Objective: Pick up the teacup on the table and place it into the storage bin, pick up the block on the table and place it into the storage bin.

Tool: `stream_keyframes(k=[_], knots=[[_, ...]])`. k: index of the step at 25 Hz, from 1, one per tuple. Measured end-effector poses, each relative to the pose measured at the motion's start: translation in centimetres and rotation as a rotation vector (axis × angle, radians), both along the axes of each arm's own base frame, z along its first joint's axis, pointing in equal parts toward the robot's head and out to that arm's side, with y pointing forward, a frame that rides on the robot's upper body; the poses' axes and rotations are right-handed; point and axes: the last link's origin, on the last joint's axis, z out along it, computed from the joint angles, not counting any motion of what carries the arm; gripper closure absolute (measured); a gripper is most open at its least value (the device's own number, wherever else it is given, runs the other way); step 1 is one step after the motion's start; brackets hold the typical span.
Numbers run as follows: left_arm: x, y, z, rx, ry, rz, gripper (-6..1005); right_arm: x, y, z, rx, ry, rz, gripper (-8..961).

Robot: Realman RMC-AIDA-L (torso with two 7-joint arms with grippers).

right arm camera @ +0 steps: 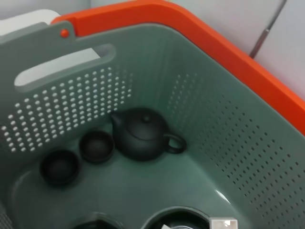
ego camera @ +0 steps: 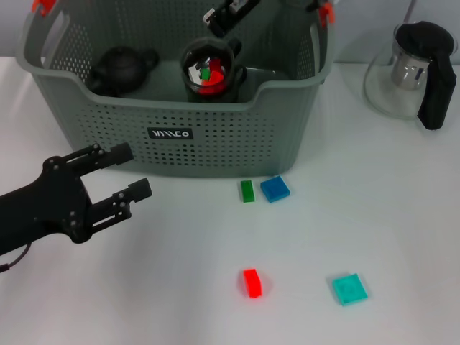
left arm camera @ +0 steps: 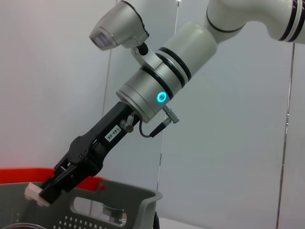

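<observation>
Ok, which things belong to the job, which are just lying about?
Job: grey perforated storage bin; two black teacups inside; green block, blue block, red block, teal block on table; white block in right gripper; open left gripper over table.
Lying about: black teapot in bin; glass kettle, black handle.

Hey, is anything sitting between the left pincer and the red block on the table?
Nothing visible. Only bare table lies between the open left pincer and the red block. The green block and blue block lie farther back, off that line. The right pincer holds a white block above the storage bin.
</observation>
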Motion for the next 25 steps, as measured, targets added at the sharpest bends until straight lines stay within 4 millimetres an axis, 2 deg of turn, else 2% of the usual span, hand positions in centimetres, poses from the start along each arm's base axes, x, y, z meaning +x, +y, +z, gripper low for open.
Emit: stream_keyframes(k=[8, 19, 25], knots=[[-0.1, -0.1, -0.1, 0.002, 0.002, 0.006, 372, 0.4, -0.6, -1.1, -0.04, 0.01, 0.016, 752], [-0.1, -0.1, -0.1, 0.001, -0.001, 0.009, 372, 0.0, -0.6, -1.4, -0.031, -0.015, 0.048, 752], [-0.2, -0.1, 0.0, 0.005, -0.002, 0.012, 371, -0.8, -0.5, -0.4, -0.015, 0.019, 0.069, 651]])
